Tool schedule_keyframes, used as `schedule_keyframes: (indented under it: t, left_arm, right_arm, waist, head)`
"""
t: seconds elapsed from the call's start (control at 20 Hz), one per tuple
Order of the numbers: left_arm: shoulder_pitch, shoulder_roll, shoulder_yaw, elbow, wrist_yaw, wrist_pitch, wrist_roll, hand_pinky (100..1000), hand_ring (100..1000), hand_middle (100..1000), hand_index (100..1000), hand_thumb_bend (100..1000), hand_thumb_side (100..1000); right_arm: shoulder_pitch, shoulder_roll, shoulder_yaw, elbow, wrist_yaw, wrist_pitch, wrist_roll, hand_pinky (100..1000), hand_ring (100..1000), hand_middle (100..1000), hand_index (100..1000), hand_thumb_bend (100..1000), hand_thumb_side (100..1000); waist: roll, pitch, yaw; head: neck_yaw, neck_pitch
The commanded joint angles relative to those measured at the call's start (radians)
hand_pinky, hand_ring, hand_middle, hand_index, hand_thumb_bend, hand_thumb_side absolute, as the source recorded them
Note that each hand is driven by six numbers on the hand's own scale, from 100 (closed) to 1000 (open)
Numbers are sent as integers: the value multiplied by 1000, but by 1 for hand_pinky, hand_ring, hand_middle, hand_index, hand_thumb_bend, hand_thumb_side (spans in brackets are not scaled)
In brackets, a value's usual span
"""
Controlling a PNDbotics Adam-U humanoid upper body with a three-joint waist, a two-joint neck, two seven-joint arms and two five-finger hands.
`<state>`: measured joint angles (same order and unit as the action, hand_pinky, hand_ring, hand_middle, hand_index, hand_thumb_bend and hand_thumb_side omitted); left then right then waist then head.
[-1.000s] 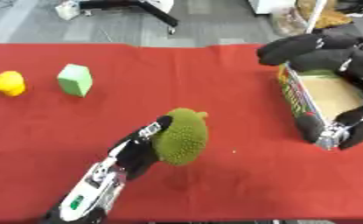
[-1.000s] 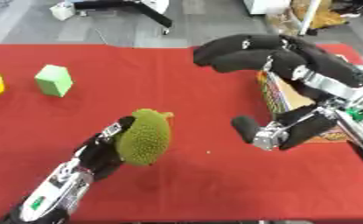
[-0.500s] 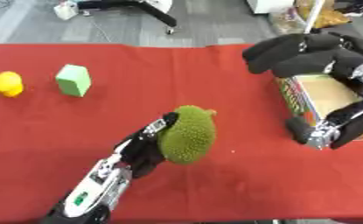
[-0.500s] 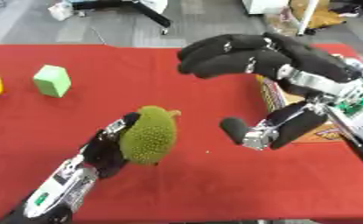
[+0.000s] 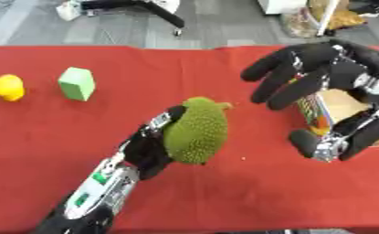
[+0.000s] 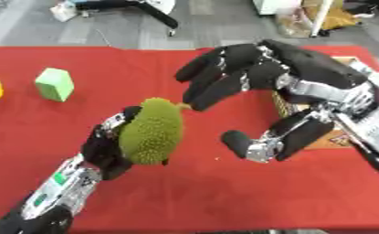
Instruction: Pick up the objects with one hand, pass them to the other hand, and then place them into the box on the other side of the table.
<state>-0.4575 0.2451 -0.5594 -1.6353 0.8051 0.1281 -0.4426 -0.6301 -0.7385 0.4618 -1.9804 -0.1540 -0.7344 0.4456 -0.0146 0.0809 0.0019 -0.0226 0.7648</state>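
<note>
Near the middle of the red surface (image 5: 32,137), left eye view: left robot hand (image 5: 148,148) is clamped on the spiky green fruit (image 5: 196,131), held above the cloth. Green block (image 5: 77,83) and yellow object (image 5: 7,87) sit far left.

Right eye view: right robot hand (image 6: 292,87) hangs spread just right of the fruit, before the box (image 6: 348,61).

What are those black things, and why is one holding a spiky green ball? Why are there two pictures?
Those are a robot's two hands. A person steers them. Both pictures come from cameras in the robot's head, like two eyes looking down, so they look nearly alike. The left hand grips a bumpy green fruit above the red table. The right hand is spread open beside it, ready to take it. On the table's far left sit a green block and a small yellow thing. A box waits on the right.
</note>
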Motion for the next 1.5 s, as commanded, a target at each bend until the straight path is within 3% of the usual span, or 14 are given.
schedule_keyframes:
  t: [0.05,0.2,0.45,0.8,1.0,1.05,1.1,1.15,1.2,1.3,1.5]
  left_arm:
    - [-41,44,-9,-64,64,22,16,498,375,349,559,100,677]
    - [-69,59,-11,-83,101,38,51,506,378,350,557,100,686]
    - [-109,64,-32,-78,160,65,94,514,384,355,563,100,696]
    - [-163,108,-86,-122,204,119,36,521,387,360,570,100,713]
    - [-175,120,-103,-133,213,138,30,522,388,360,570,100,720]
    - [-173,120,-108,-130,224,146,30,522,388,361,570,100,729]
    - [-180,124,-115,-135,229,152,34,523,388,361,571,100,729]
    - [-185,129,-124,-146,227,155,41,523,388,361,571,100,733]
    - [-189,133,-131,-157,227,157,49,523,388,361,571,100,733]
    - [-197,141,-146,-177,230,165,63,524,388,362,572,100,743]
    - [-215,153,-167,-208,242,189,79,526,390,363,573,100,750]
  right_arm:
    - [-30,-39,4,-20,-57,-173,274,731,853,688,776,100,205]
    - [-43,-44,-3,-20,-88,-173,369,738,861,697,795,100,212]
    - [-68,-40,-17,-20,-114,-173,449,747,837,647,838,100,226]
    - [-125,-20,-40,-20,-59,-173,438,687,697,645,870,100,303]
    - [-159,-5,-45,-20,-9,-173,392,653,675,659,874,100,344]
    - [-168,-2,-47,-20,3,-173,377,584,636,675,876,100,444]
    - [-187,6,-58,-20,17,-173,347,577,635,679,876,120,466]
    - [-208,11,-69,-20,37,-173,313,570,638,689,881,238,557]
    - [-225,15,-75,-20,65,-173,275,569,639,690,882,252,570]
    - [-251,21,-72,-20,146,-173,202,570,671,706,890,338,673]
    - [-272,35,-18,-20,385,-173,29,576,712,705,891,374,712]
  waist:
    - [-12,4,-1]
    - [-14,7,-2]
    - [-17,12,-6]
    - [-17,17,-12]
    - [-18,20,-14]
    - [-17,21,-15]
    - [-18,21,-16]
    - [-18,22,-17]
    - [-18,23,-17]
    - [-18,26,-17]
    - [-19,31,-12]
  head:
    - [-4,2]
    - [-2,-1]
    - [2,-3]
    - [3,-6]
    - [6,-9]
    - [6,-9]
    - [6,-11]
    - [5,-12]
    - [4,-14]
    - [4,-16]
    - [-5,-23]
